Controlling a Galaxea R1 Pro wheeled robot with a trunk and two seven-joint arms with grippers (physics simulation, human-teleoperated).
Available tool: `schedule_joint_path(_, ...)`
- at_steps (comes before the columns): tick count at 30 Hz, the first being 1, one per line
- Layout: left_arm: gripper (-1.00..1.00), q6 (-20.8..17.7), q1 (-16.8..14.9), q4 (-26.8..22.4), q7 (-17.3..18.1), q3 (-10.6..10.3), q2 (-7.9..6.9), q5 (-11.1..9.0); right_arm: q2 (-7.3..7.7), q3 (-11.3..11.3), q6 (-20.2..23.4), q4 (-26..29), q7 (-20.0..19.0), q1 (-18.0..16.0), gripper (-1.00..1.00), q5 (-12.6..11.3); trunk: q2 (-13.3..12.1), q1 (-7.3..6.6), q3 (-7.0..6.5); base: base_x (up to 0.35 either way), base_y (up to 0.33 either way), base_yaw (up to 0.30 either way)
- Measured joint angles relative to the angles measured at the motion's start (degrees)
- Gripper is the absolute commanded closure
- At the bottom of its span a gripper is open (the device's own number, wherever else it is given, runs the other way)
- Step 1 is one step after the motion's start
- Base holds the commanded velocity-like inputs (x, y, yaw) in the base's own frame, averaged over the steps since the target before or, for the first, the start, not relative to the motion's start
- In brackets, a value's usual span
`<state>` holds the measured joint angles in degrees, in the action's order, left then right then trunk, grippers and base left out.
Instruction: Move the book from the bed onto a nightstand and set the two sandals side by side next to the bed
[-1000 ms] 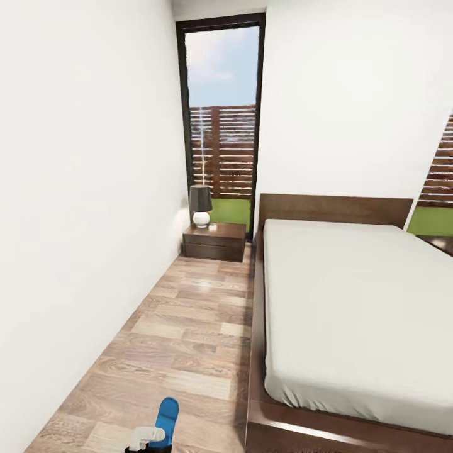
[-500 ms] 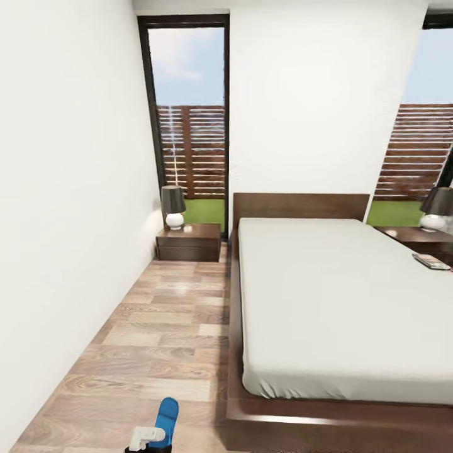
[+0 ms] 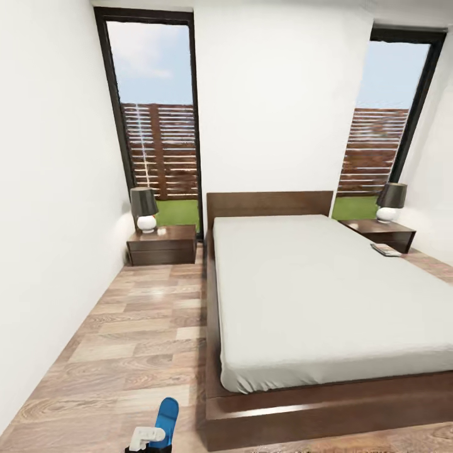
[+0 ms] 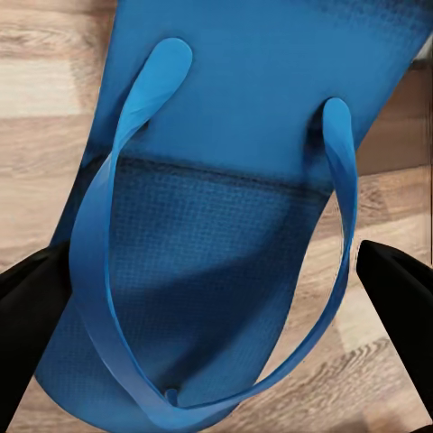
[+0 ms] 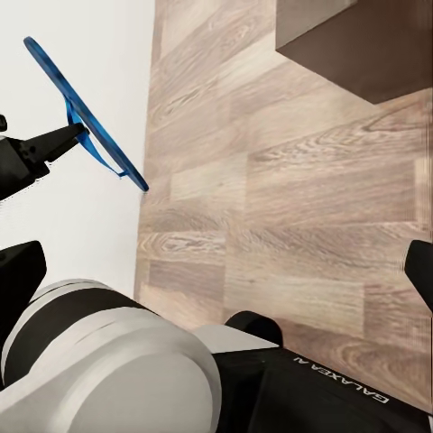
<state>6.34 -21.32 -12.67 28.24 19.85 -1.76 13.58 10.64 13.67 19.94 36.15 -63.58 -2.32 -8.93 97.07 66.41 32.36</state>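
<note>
Left gripper point(image 4: 216, 280) clamps blue sandal point(image 4: 234, 180), straps up. Head view: bed point(image 3: 314, 296), book point(image 3: 385, 250) at far edge. Right gripper state: cannot tell.

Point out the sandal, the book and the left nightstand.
sandal point(image 4: 244, 225), left wrist view, footbed.
book point(image 3: 385, 250), head view, cover.
left nightstand point(image 3: 162, 251), head view, drawer front.

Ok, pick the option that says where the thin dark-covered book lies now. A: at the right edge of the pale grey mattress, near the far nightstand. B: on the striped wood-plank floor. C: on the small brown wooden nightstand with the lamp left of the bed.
A: in the head view the thin dark-covered book lies at the right edge of the pale grey mattress, beside the far nightstand.
</note>
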Motion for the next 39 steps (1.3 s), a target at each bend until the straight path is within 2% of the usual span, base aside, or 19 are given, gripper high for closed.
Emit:
schedule_joint_path(21, 1.00, 0.0, 0.0, 0.0, 0.0, 0.0, 0.00, 0.0, 0.09, 0.0, 0.0, 0.0, -0.1, 0.0, -1.00, 0.0, 0.0, 0.00, 0.00, 0.000, 0.000, -0.277)
schedule_joint_path(39, 1.00, 0.0, 0.0, 0.0, 0.0, 0.0, 0.00, 0.0, 0.08, 0.0, 0.0, 0.0, -0.1, 0.0, -1.00, 0.0, 0.0, 0.00, 0.00, 0.000, 0.000, -0.032)
